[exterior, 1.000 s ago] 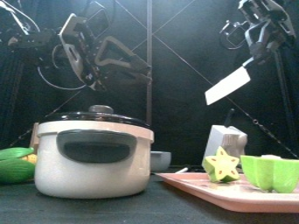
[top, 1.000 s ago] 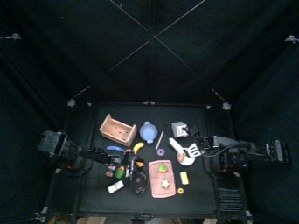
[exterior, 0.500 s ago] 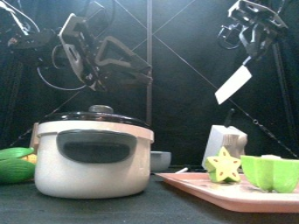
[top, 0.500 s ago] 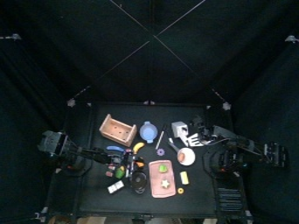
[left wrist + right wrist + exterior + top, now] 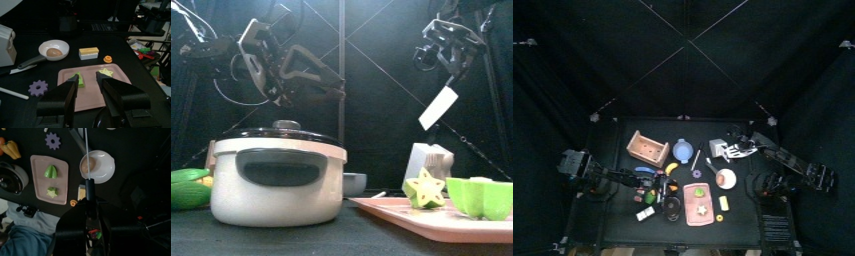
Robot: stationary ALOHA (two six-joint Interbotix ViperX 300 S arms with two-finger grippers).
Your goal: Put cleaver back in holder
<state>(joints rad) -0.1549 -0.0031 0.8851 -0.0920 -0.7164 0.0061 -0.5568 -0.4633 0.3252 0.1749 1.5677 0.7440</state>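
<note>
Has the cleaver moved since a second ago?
Yes. In the front view the cleaver has swung more upright, its blade still above the holder.

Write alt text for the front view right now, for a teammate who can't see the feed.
The right tool holds a white cleaver in the air, blade hanging down above the light-grey holder. In front, a pot with a dark lid stands left and a pink tray with green star-shaped pieces sits right; the left arm hangs behind the pot.

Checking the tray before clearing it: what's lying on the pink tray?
On the pink tray lie two green pieces; the right wrist view shows one is star-shaped. The left end effector is left of the tray.
</note>
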